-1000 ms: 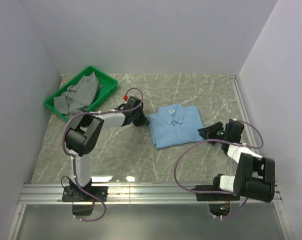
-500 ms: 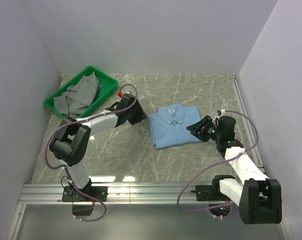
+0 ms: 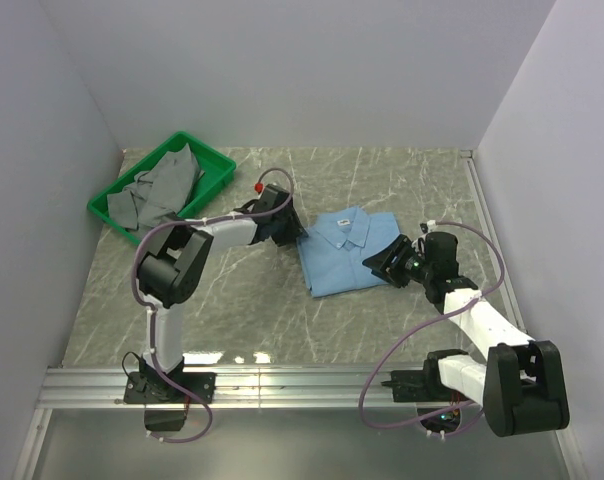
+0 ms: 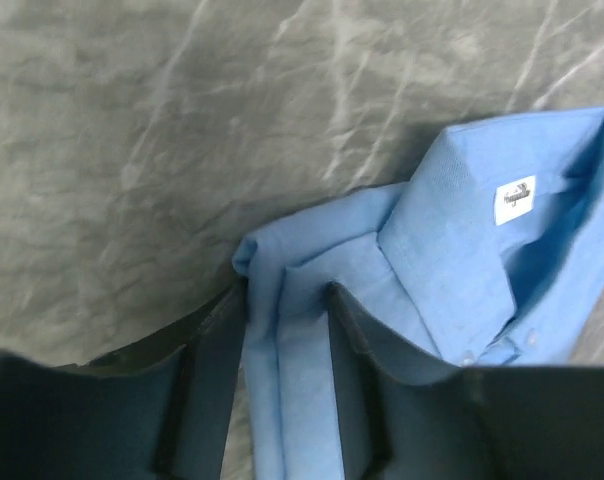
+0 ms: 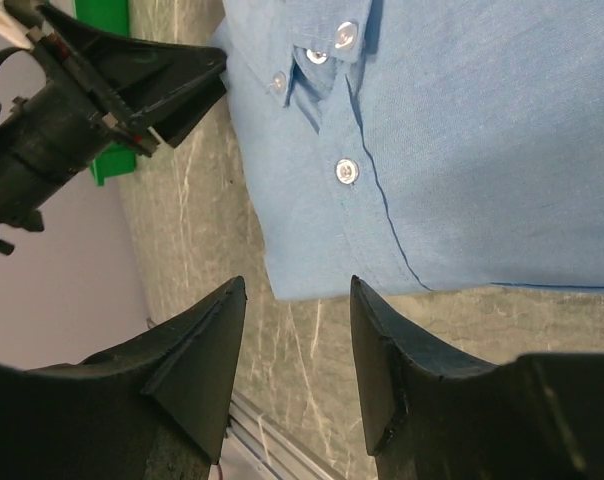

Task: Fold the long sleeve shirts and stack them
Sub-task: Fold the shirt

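Observation:
One light blue long sleeve shirt [image 3: 348, 250] lies folded, collar up, on the marble table. My left gripper [image 3: 289, 233] is at its left edge near the collar. In the left wrist view [image 4: 285, 295] the jaws are open and straddle the folded edge of the shirt [image 4: 462, 250], with one finger [image 4: 217, 370] on the table side and the other [image 4: 367, 380] on the cloth. My right gripper [image 3: 382, 266] hovers at the shirt's near right corner. In the right wrist view [image 5: 295, 290] it is open and empty, just off the hem of the shirt [image 5: 482, 150].
A green tray [image 3: 218, 169] at the back left holds crumpled grey garments [image 3: 160, 190]. White walls close the left, back and right. A metal rail [image 3: 302, 385] runs along the near edge. The left gripper also shows in the right wrist view [image 5: 132, 80].
My right gripper has moved left, from beside the shirt to over its near right corner. My left gripper pulled back a little, then returned onto the shirt's left edge.

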Available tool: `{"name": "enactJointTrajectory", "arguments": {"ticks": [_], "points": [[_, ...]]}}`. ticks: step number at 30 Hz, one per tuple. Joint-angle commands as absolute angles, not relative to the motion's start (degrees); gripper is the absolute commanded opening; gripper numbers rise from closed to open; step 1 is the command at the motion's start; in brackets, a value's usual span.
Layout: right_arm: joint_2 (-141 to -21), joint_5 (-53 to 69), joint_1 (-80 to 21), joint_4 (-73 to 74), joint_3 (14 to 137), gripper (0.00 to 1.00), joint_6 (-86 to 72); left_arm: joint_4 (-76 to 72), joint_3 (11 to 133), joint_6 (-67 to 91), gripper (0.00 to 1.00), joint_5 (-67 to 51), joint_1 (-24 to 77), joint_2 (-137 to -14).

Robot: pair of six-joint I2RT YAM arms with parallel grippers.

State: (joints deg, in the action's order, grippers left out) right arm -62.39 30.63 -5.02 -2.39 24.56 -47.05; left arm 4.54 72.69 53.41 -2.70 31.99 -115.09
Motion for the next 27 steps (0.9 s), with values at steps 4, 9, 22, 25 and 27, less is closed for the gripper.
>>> {"name": "enactJointTrajectory", "arguments": {"ticks": [4,9,22,25,27], "points": [[-62.9,30.4,-5.4,-4.6,24.6,0.53,-47.4,5.8,72.8,53.8,0.11,-0.7,32.6,-117.0],[-63.5,28.8,-5.4,-4.3,24.5,0.53,-48.0,4.8,69.0,54.5,0.0,-0.2,32.5,-117.0],[-80.6,31.4,-6.7,-21.1,23.9,0.49,-54.0,1.2,62.6,56.2,0.0,-1.2,30.5,-115.8],[-87.1,31.6,-6.6,-20.4,23.5,0.47,-55.4,0.8,61.4,57.0,0.0,-1.8,29.3,-115.7],[-87.7,30.2,-6.5,-19.0,22.8,0.46,-55.1,0.7,61.2,57.2,0.0,-2.3,28.8,-115.5]]}}
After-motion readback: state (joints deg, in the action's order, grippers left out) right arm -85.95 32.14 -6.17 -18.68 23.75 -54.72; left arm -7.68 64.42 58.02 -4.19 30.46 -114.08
